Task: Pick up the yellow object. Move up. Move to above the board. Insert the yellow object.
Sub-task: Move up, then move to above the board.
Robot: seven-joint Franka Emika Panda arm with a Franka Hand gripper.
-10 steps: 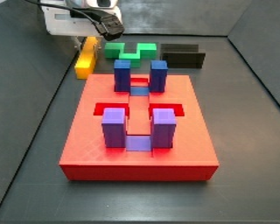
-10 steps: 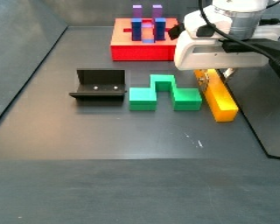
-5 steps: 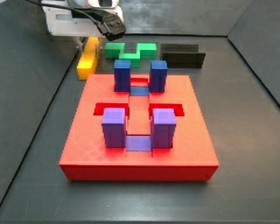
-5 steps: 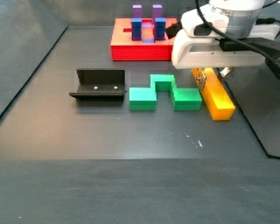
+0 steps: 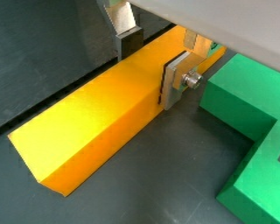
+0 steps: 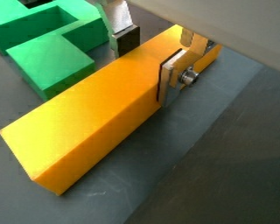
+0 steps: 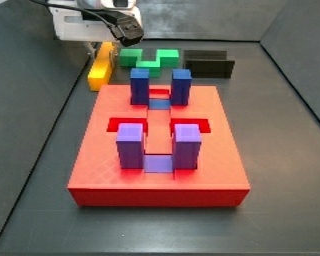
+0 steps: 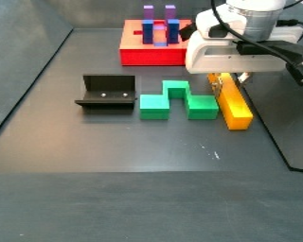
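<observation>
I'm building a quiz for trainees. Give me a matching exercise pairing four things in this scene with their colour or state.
Things:
1. yellow object
2. board
3. notched block
4. hand

States:
A. green, lying beside the bar
B. red, carrying blue and purple posts
C. lying on the floor between two fingers
D. low over the bar, a finger on either side of it

Pairs: 1-C, 2-B, 3-A, 4-D

You will find the hand (image 8: pixel 230 77) largely masked by its own white housing in both side views, but its fingers can be seen there. The yellow object (image 7: pixel 99 65) is partly hidden beneath it. The green block (image 5: pixel 254 122) runs off frame.
</observation>
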